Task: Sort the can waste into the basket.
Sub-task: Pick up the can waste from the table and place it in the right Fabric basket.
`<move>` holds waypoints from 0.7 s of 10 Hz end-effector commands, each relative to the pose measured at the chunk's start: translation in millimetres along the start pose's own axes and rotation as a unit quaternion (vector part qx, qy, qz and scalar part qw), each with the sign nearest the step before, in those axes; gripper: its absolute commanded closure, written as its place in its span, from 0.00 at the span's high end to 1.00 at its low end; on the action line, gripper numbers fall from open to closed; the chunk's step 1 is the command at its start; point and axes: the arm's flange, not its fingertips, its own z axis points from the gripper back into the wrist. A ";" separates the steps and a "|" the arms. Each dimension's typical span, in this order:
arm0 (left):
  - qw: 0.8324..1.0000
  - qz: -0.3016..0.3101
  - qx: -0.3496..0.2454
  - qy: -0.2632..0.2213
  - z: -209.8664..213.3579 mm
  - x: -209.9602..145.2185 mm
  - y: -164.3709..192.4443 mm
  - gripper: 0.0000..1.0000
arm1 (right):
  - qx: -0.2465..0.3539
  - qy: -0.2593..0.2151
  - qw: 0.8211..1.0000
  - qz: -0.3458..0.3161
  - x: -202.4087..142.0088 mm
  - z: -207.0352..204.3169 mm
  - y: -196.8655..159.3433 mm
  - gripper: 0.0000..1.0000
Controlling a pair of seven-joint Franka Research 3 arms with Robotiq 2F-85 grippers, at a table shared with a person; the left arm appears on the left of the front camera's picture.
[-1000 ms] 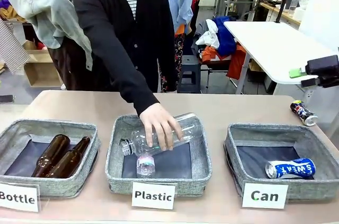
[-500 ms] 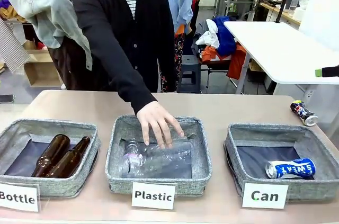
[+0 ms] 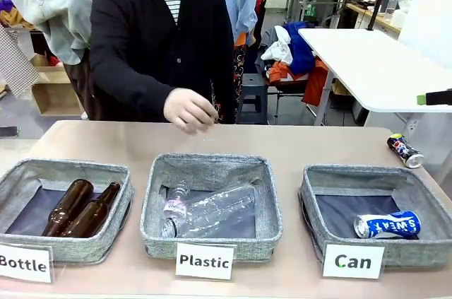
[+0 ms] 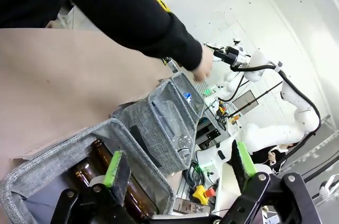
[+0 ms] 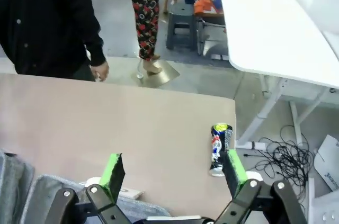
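While crumpled blue can (image 3: 387, 225) fills grey fabric basket (image 3: 311, 187).

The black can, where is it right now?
In the front view the black can lies on its side on the table, at the far right, just beyond the Can basket. The blue and white can is already inside that basket.

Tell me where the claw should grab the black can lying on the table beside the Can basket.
Probably across the middle of the black can's round body, coming straight down from above. It lies on its side on the bare table, apart from the Can basket, so both long flanks are free for the pads. The open right claw already hangs near it; the fingers should straddle the can's width, not its ends.
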 end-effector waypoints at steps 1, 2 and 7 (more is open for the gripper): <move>1.000 0.000 0.004 0.008 1.2 -0.8 -3.5 1.00 | -0.045 0.082 0.996 -0.007 4.0 -16.0 -9.4 1.00; 1.000 0.000 0.004 0.008 1.2 -0.8 -3.5 1.00 | -0.036 0.109 0.993 -0.015 4.5 -31.2 -23.2 1.00; 1.000 0.000 0.004 0.008 1.2 -0.8 -3.5 1.00 | -0.078 0.124 0.988 -0.049 -0.4 -126.2 -63.4 1.00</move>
